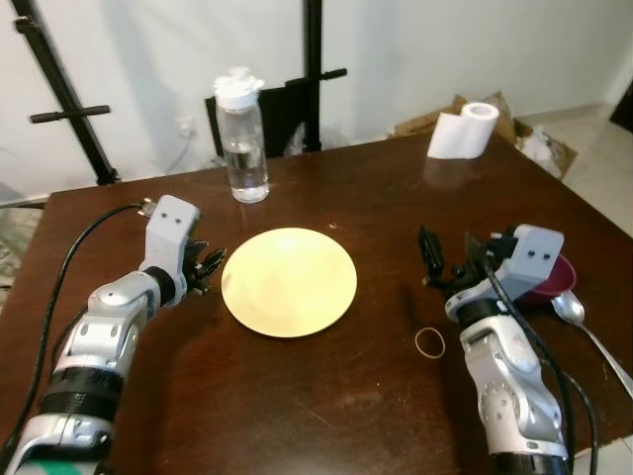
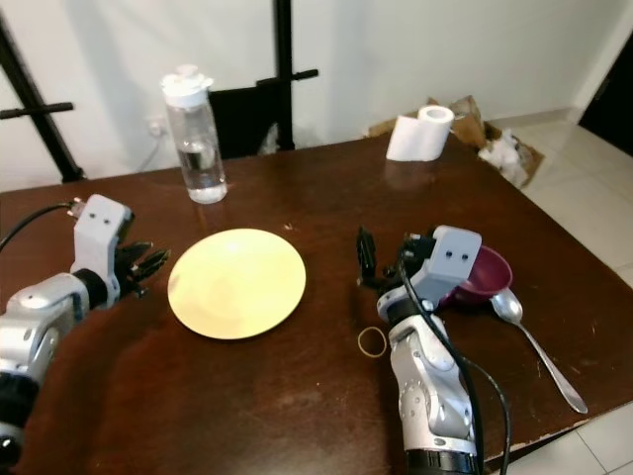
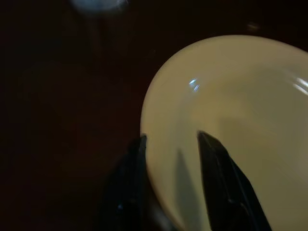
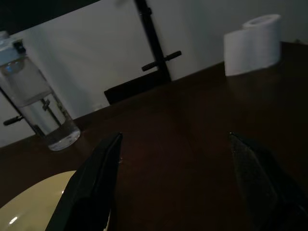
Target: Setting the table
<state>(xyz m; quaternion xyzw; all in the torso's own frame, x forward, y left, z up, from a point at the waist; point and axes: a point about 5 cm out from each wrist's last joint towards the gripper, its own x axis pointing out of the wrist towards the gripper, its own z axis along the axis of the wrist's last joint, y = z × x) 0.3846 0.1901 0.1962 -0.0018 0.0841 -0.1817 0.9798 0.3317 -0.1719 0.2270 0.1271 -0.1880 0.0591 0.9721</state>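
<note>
A round yellow plate (image 1: 289, 281) lies flat in the middle of the dark wooden table (image 1: 326, 406). My left gripper (image 1: 211, 265) sits at the plate's left rim; in the left wrist view it is open, one finger (image 3: 127, 183) outside the rim and the other over the plate (image 3: 250, 110). My right gripper (image 1: 445, 259) hovers low over bare table right of the plate, its fingers (image 4: 96, 183) spread wide with nothing between them. A maroon bowl (image 2: 482, 274) and a metal spoon (image 2: 524, 327) lie just right of that arm.
A clear water bottle (image 1: 241, 139) stands behind the plate. A paper towel roll (image 1: 465, 129) is at the far right corner. A rubber band (image 1: 430, 341) lies near the right arm. Behind the table are a black chair (image 1: 282, 114) and stand poles.
</note>
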